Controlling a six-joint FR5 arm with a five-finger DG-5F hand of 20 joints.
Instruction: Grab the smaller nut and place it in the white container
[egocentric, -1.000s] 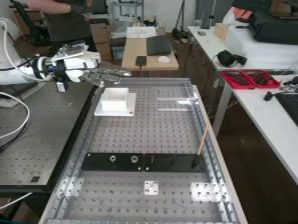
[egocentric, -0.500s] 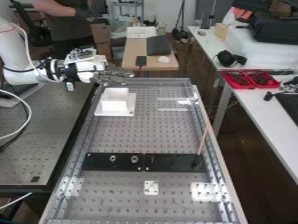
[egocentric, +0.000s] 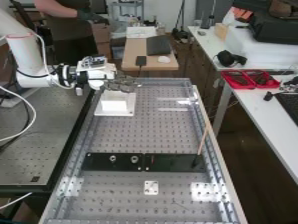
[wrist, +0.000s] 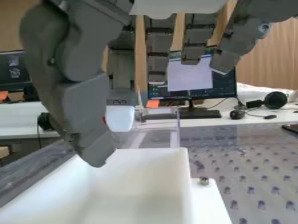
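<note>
My fingers (egocentric: 121, 84) have a smooth, matt grey finish like hard plastic. The white container (egocentric: 115, 103), at the far left of the table (egocentric: 153, 137), looks like smooth plastic. The table itself is perforated metal, dull with glossy patches. On the smooth black bar (egocentric: 100, 164) at the near end, the larger nut (egocentric: 113, 158) and bearing (egocentric: 134, 159) have a metallic shine. The thin stick (egocentric: 203, 140) at right looks wooden.

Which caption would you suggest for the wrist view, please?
Open hand above the white container, a monitor behind.
</note>
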